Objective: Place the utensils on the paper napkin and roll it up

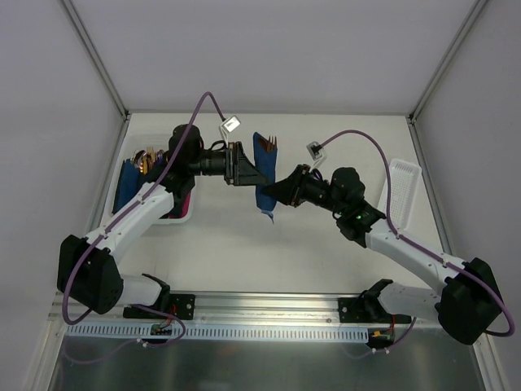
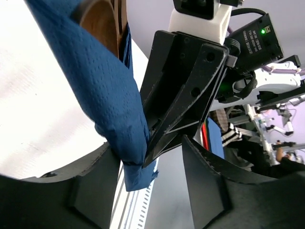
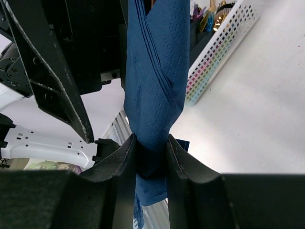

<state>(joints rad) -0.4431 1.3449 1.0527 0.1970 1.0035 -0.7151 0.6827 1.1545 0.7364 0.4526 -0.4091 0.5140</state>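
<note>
The navy paper napkin is rolled around the gold-bronze utensils, whose tines stick out at its far end. A bronze piece shows inside the roll in the left wrist view. My right gripper is shut on the near end of the roll, pinching it between both fingers, and seems to hold it above the table. My left gripper is open beside the roll on its left. Its jaws stand wide apart, and the roll rests against one finger.
A white basket at the left holds more utensils and napkins, including a magenta one. It also shows in the right wrist view. A white perforated tray lies at the right. Walls close off the table's far and side edges.
</note>
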